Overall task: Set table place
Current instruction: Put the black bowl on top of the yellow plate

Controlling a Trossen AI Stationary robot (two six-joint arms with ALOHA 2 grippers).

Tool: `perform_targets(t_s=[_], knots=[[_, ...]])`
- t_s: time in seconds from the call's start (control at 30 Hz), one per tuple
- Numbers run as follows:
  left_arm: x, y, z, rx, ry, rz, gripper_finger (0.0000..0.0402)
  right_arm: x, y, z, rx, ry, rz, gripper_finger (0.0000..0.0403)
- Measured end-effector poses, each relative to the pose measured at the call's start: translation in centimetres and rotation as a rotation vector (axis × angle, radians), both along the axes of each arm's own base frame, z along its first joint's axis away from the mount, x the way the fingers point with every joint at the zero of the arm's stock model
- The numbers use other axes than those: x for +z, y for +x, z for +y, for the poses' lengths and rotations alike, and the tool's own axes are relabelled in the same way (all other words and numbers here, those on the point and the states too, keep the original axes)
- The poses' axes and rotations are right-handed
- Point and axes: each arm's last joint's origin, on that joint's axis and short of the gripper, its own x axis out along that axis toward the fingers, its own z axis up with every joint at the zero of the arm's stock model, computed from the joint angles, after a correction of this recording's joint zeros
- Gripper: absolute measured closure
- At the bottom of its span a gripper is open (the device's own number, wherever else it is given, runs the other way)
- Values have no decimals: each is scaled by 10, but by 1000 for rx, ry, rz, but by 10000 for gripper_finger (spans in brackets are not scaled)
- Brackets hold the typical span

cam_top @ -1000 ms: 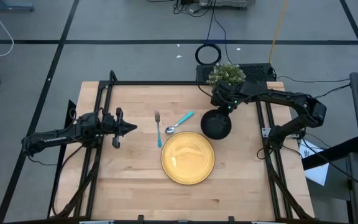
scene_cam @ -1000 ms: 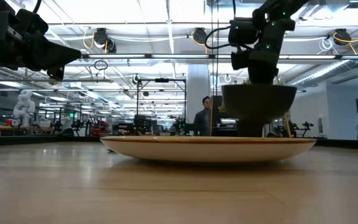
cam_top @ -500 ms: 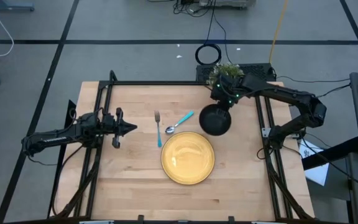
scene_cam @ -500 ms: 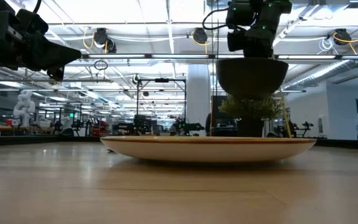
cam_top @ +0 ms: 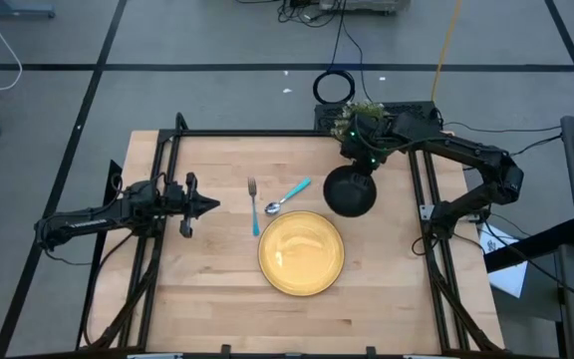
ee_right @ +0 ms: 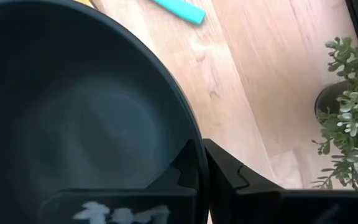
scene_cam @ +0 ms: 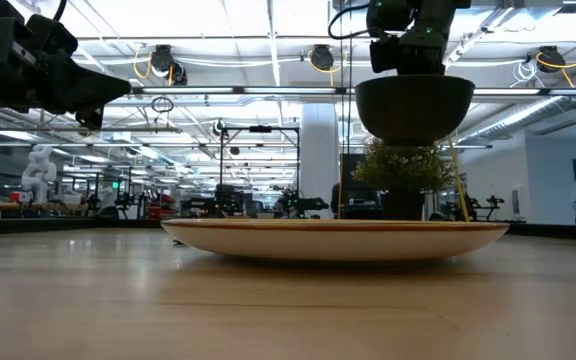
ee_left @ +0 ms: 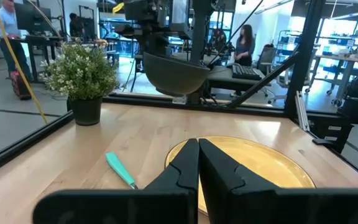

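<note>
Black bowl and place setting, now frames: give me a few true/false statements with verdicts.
1. The right tool holds the black bowl in the air. True.
2. The bowl sits on the yellow plate. False: it hangs clear of it.
3. The fork lies beside the teal-handled spoon. True.
4. The left tool grips the fork. False: it is shut on nothing, away from the fork.
5. A potted plant stands on the table. True.

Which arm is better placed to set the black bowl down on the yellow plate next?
The right. Its pincer already grips the black bowl by the rim, lifted clear of the table just beyond the yellow plate. The left pincer sits shut and empty, left of the fork.
</note>
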Motion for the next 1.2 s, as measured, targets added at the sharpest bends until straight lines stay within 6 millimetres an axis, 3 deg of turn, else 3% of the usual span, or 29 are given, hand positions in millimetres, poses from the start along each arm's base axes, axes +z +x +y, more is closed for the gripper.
perform_targets(t_s=[0.2, 0.6, 0.8, 0.97, 1.2], knots=[[0, 0, 0, 0, 6, 0, 385, 0, 3, 6, 26, 1, 2, 403], [0, 0, 0, 0, 20, 1, 385, 0, 23, 41, 111, 3, -49, 403], [0, 0, 0, 1, 20, 1, 385, -11, 37, 46, 121, 20, -36, 403], [0, 0, 0, 0, 20, 1, 385, -26, 53, 45, 139, 54, -12, 403], [0, 0, 0, 0, 14, 2, 385, -17, 90, 51, 217, 39, -35, 403]])
